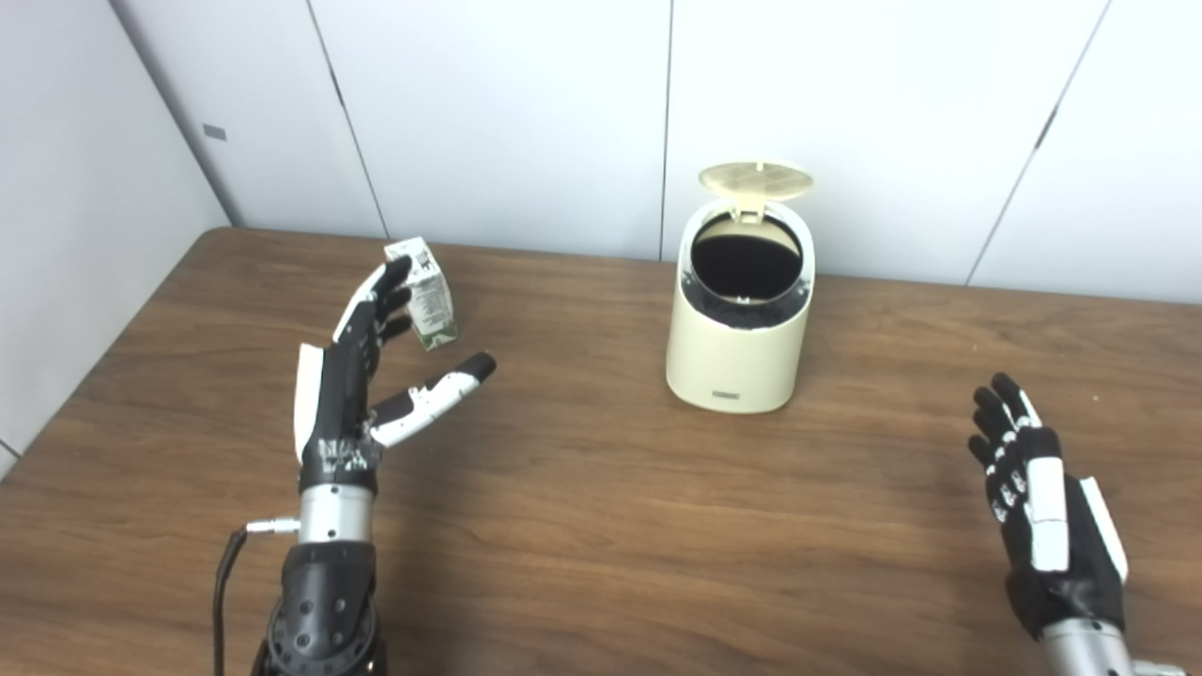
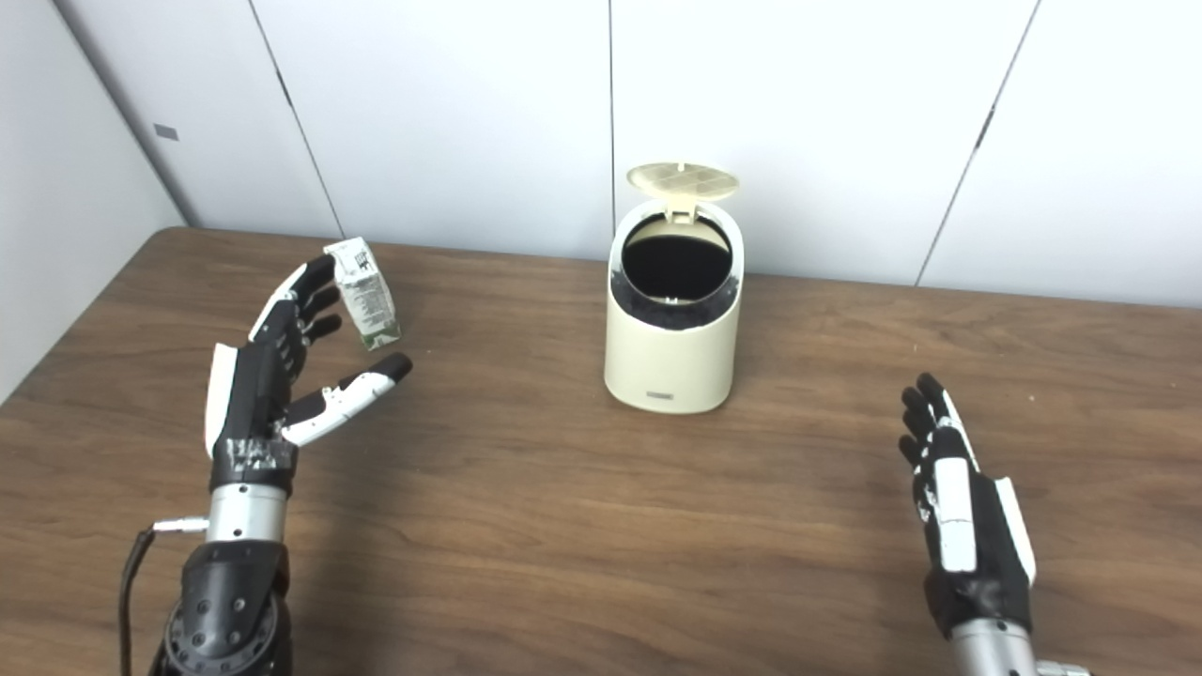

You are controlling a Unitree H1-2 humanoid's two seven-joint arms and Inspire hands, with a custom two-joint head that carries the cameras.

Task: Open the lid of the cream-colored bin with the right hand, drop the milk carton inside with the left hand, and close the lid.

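Lid [image 1: 756, 180] was already up, standing near vertical off the hinge at the back of the cream bin [image 1: 737, 352], mouth dark and unobstructed. So step one looked done. Bin stood upright on the table [image 1: 582, 526], toward the far edge, roughly mid-width.

Milk carton [image 1: 424, 291] was still on the table, upright with a slight tilt, toward the far-left corner, well apart from the bin. Not in the bin, not lifted.

Left hand [image 1: 362, 376] was open, fingers extended and spread, thumb out to the side toward the bin. Fingertips [image 1: 394, 277] overlapped the carton's left face in both views; couldn't tell whether they touched it or sat just short. No wrap around it either way, so no grasp yet.

Right hand [image 2: 963, 507] was open too, holding nothing, fingers straight and loosely together, back of the hand to the camera. It hung over the table near the right edge, well apart from the bin and lid.

Judgement: about a third through. Left to do: close the left hand on the carton, carry it over the bin mouth, release, then bring the right hand back to shut the lid.
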